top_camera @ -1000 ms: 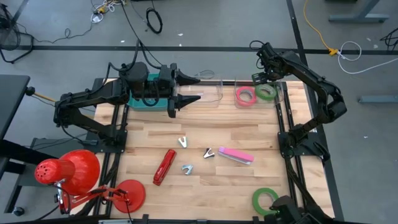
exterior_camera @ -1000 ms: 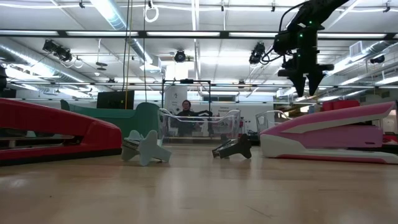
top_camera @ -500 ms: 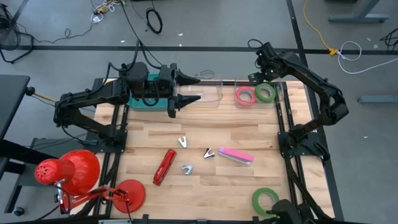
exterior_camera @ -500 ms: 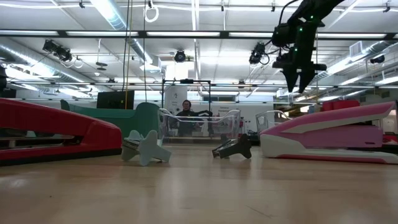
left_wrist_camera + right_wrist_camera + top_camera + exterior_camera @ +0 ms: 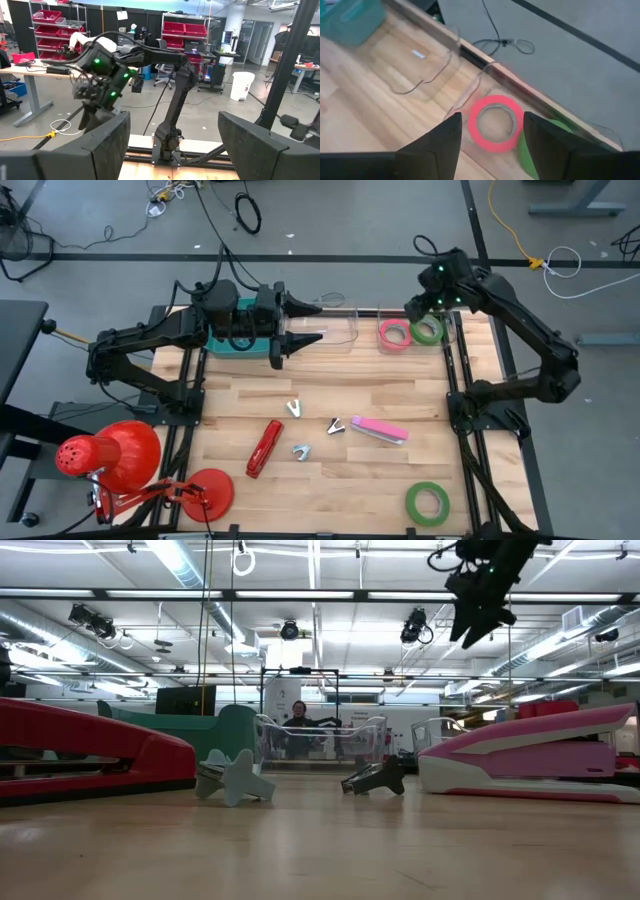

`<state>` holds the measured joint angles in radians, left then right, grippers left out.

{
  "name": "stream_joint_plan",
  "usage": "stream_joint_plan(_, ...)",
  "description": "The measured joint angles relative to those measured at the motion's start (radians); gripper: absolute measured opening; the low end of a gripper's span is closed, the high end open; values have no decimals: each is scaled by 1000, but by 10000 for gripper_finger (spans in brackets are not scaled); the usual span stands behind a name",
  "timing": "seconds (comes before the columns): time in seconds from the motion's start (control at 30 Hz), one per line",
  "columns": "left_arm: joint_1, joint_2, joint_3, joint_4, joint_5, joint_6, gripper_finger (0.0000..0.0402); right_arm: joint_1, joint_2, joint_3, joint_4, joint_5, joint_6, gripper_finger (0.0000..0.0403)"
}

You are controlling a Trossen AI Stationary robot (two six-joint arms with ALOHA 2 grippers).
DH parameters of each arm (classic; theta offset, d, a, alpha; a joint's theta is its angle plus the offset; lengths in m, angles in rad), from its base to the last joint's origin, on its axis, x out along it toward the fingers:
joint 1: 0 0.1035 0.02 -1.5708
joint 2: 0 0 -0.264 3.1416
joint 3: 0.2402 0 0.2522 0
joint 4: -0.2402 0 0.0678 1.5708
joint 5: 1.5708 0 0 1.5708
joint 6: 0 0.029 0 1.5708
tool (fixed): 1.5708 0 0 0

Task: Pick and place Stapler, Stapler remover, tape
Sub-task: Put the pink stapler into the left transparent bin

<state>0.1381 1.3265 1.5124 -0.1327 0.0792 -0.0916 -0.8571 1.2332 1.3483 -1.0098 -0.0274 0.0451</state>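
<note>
The right tool (image 5: 412, 311), empty with fingers apart, has lifted away from the clear bin (image 5: 447, 330) at the tabletop's far right corner, leaving the red tape (image 5: 394, 334) and green tape (image 5: 428, 330) inside, so placement looks finished.

what the views leave unclear

the green tape roll (image 5: 527, 150) in the right wrist view is mostly hidden behind a dark finger (image 5: 555, 150). the teal bin (image 5: 240, 340) sits largely under the left arm. in the low view the red stapler (image 5: 90, 755) and pink stapler (image 5: 530, 755) are cut by the edges.
</note>
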Motion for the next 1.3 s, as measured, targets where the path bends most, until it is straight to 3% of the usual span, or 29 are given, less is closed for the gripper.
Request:
stream_joint_plan(0.4, 0, 0, 0, 0, 0, 0, 304, 109, -60, 0, -30, -17, -21, 213)
stream_joint_plan(0.5, 0, 0, 0, 0, 0, 0, 304, 142, -69, 0, -29, -86, -57, 213)
stream_joint_plan(0.73, 0, 0, 0, 0, 0, 0, 304, 212, -116, 0, 53, -353, -82, 213)
stream_joint_plan(0.87, 0, 0, 0, -1, 0, 1, 304, 266, -161, 0, 131, -431, -36, 213)
stream_joint_plan(1.3, 0, 0, 0, -1, 0, 1, 304, 417, -236, 0, 229, -413, 52, 213)
